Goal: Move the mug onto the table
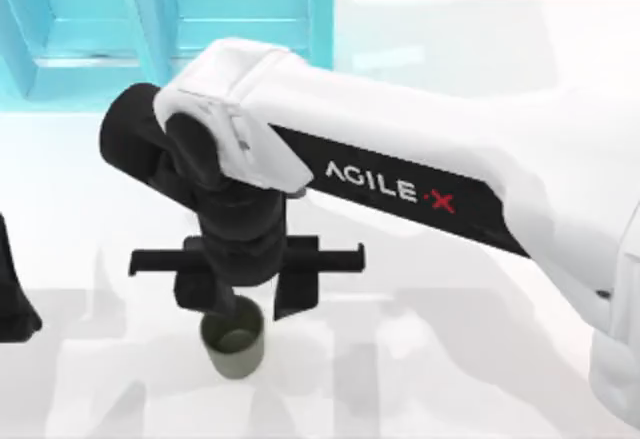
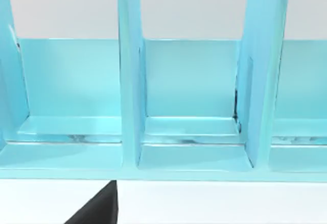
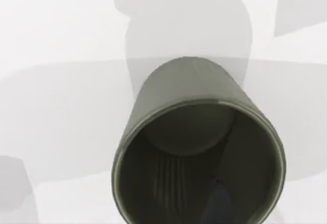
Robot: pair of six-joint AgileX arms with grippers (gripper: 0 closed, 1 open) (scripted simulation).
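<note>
Right end effector [image 1: 243,311]: fingertips hidden behind its own black body and the mug [image 1: 233,344] rim in top view, so grip on the wall can't be judged. One finger seems to dip inside the mug; not certain. Mug's upper rim partly covered by the end effector; in right wrist view its near rim is cut off by the frame edge, and a dim bluish shape inside it is too blurred to tell. Left arm [image 1: 12,294] cropped at top view's left edge, just a black sliver. Shelf unit [image 1: 150,19] cut off by the top edge, part hidden by the right arm. Left wrist view: shelf compartments cropped both sides; a black wedge at the frame edge is unidentifiable. Worktop [image 1: 480,359] runs off every edge but the top in top view.
</note>
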